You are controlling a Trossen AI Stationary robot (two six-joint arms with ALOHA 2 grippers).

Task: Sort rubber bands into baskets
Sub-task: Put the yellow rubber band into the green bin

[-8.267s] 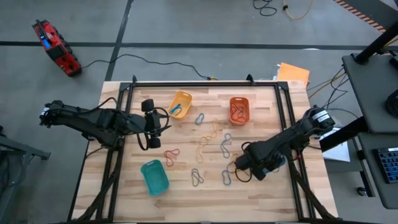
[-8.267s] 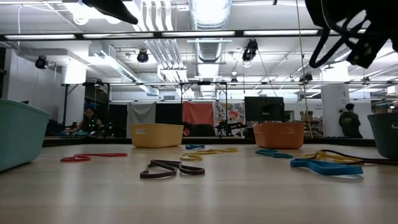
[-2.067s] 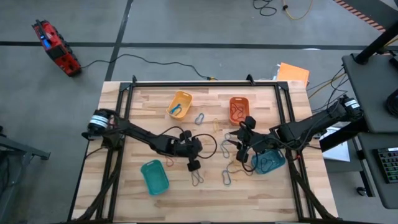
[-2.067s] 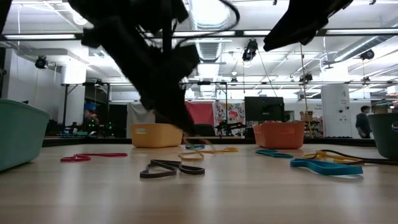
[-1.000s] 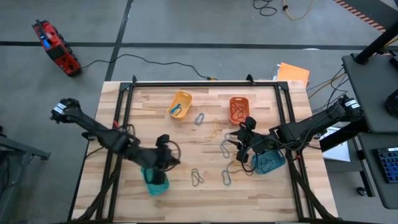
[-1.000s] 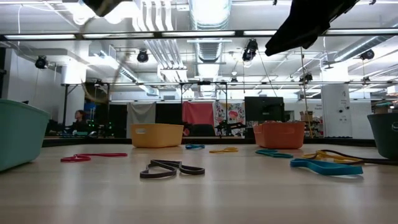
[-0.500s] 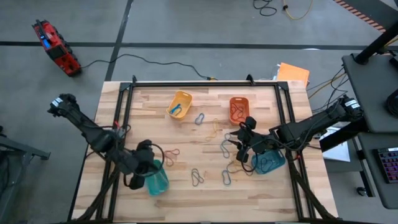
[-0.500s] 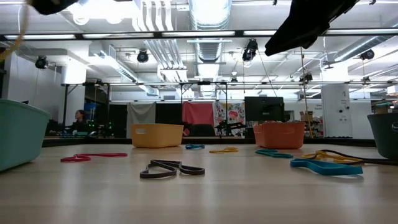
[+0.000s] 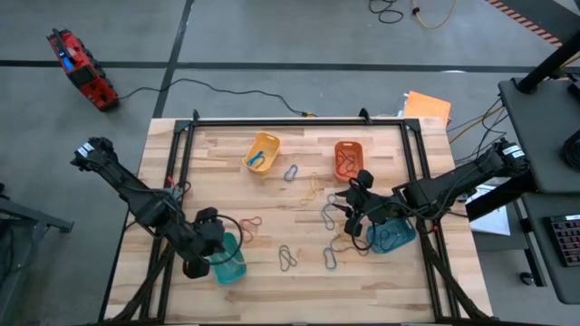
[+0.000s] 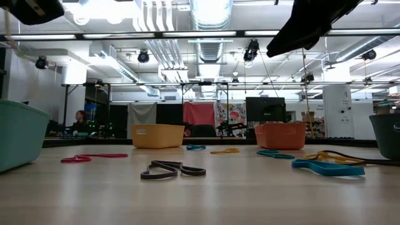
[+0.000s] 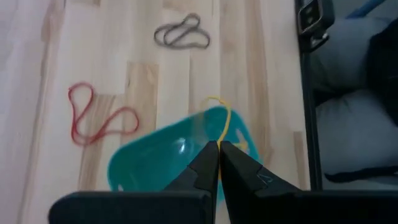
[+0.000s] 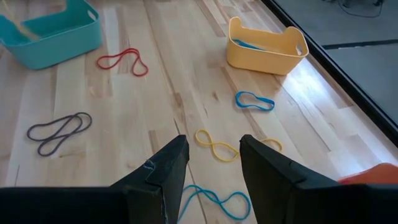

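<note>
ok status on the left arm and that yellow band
Left gripper shut on yellow band, over teal basket. Right gripper open, waiting mid-table. Nothing in the way.

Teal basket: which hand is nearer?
Left. The left hand is at the teal basket, gripping a yellow band; the right hand is across the table.

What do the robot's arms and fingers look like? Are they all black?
Mostly, yes. Both arms are dark and jointed, with black cables looping beside them. The left gripper has two slim, tapering black fingers; the right gripper has two broader, flat-faced dark ones. The left arm's far end shows a pale patch.
</note>
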